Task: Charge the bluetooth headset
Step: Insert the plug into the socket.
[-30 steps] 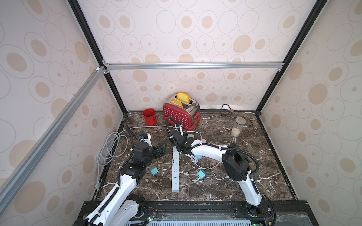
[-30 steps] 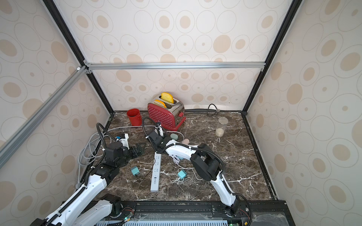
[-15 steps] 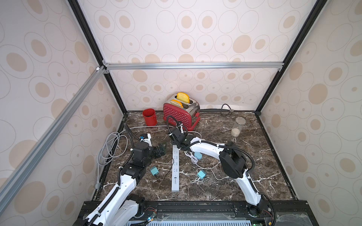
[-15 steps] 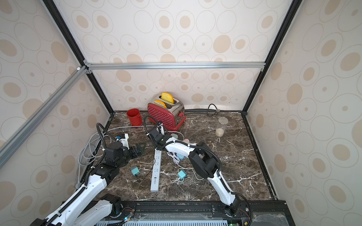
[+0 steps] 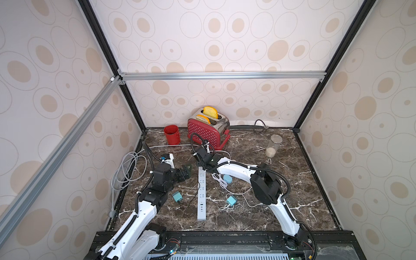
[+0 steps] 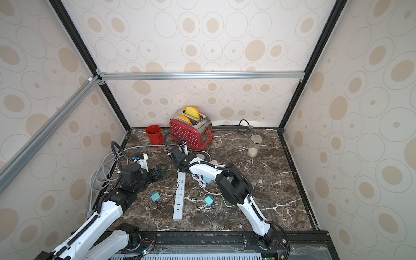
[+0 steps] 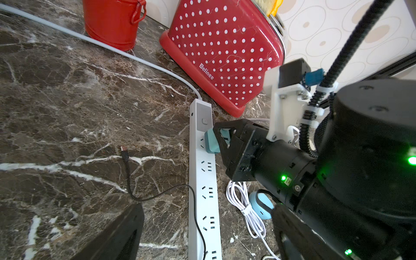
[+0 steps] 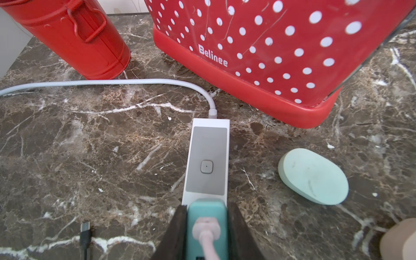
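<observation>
right gripper [image 8: 207, 208] closed on teal charger plug [image 7: 210, 140], fingers [image 8: 176, 227] against both sides | plug at power strip [image 8: 208, 146] socket beside switch [image 8: 206, 167], cable [image 8: 206, 229] side up | strip long axis points at toaster [image 8: 270, 45] | left gripper [image 6: 162, 168] wide open, empty

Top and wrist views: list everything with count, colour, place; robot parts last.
Power strip: one, white, centre.
Teal adapter: three; one on the strip by its switch, two loose either side.
Earbud cases: three; mint, blue, pink; right of strip.
Cables: several; white coil by blue case; black, left of strip; grey bundle, left wall.
Toaster: one, red dotted, back; two yellow slices inside.
Can: one, red, beside toaster.
Jar: one, clear, back right.
Left gripper: open, left of strip.
Right gripper: shut on the strip's adapter.
</observation>
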